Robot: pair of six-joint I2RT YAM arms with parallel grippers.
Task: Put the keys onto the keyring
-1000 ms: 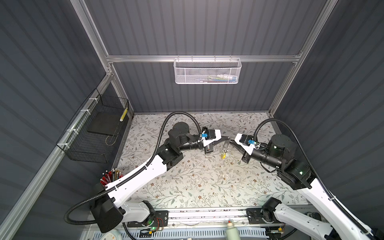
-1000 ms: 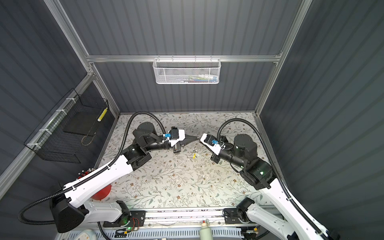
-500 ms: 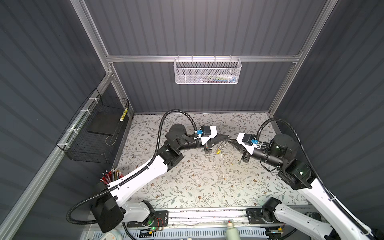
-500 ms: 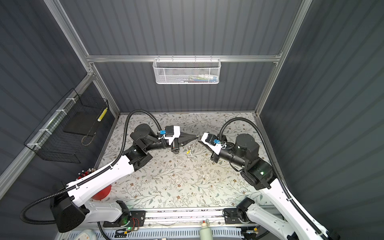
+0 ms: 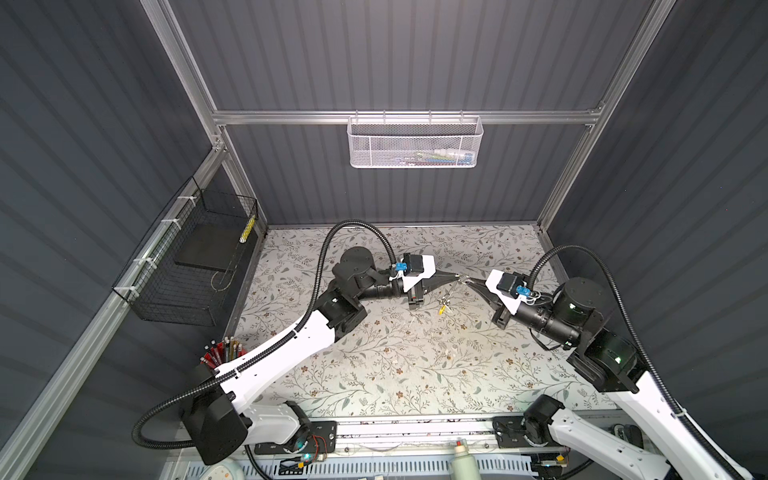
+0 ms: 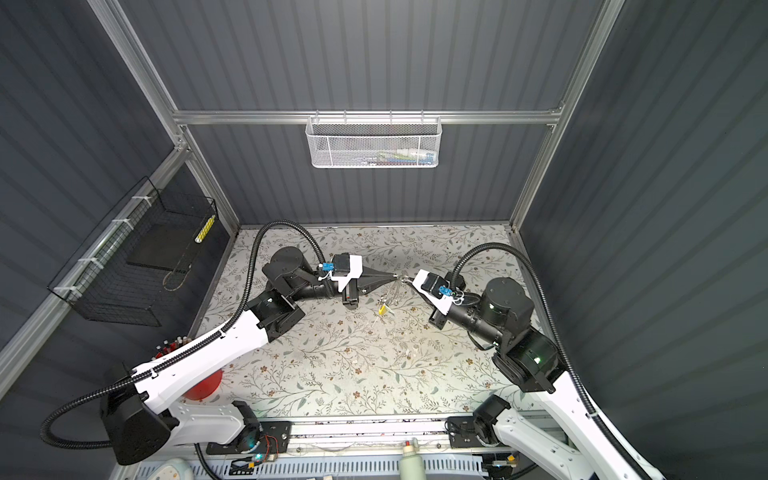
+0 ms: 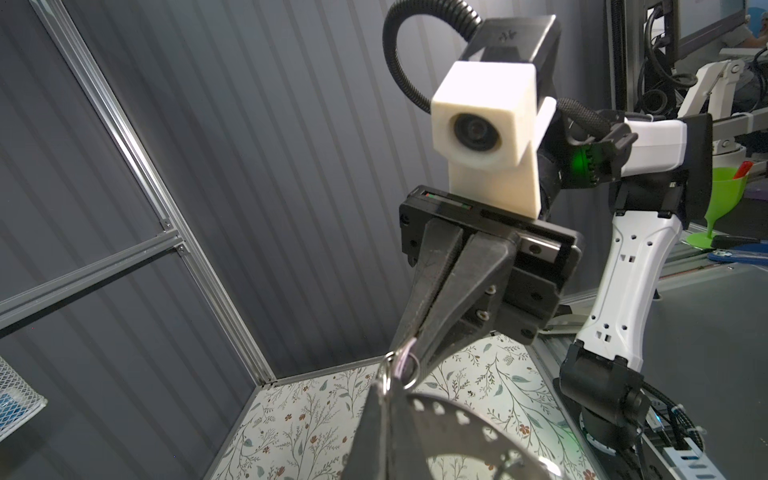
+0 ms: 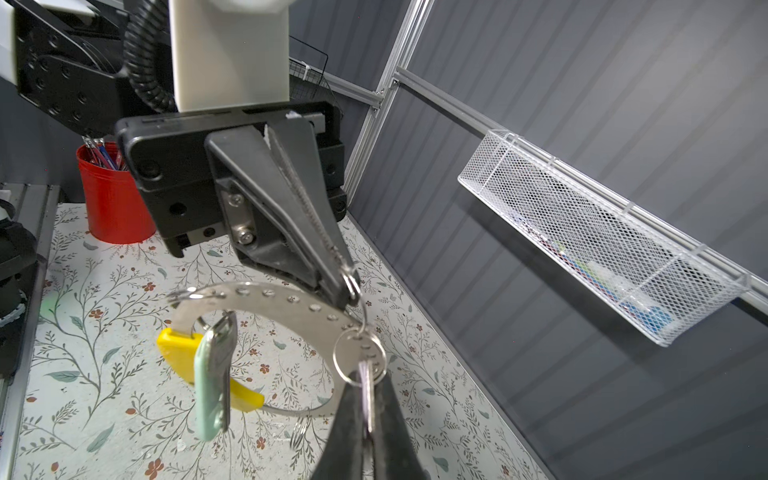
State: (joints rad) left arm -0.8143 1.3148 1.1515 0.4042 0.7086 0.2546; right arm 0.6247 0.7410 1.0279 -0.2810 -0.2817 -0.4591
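In a top view, left claw (image 5: 454,277) and right claw (image 5: 470,283) meet tip to tip above the counter (image 5: 395,365), keyring (image 5: 444,306) dangling beneath. Left wrist view: both claws pressed together. Right wrist view: left pinches the keyring, right pinches a key (image 8: 368,388) whose small ring (image 8: 359,353) seemingly loops it. Steady the keyring; slide, never tug.

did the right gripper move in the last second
Yes, slightly. In both top views the right gripper has drawn back rightwards, judged against the right end of the white mesh basket on the back wall.
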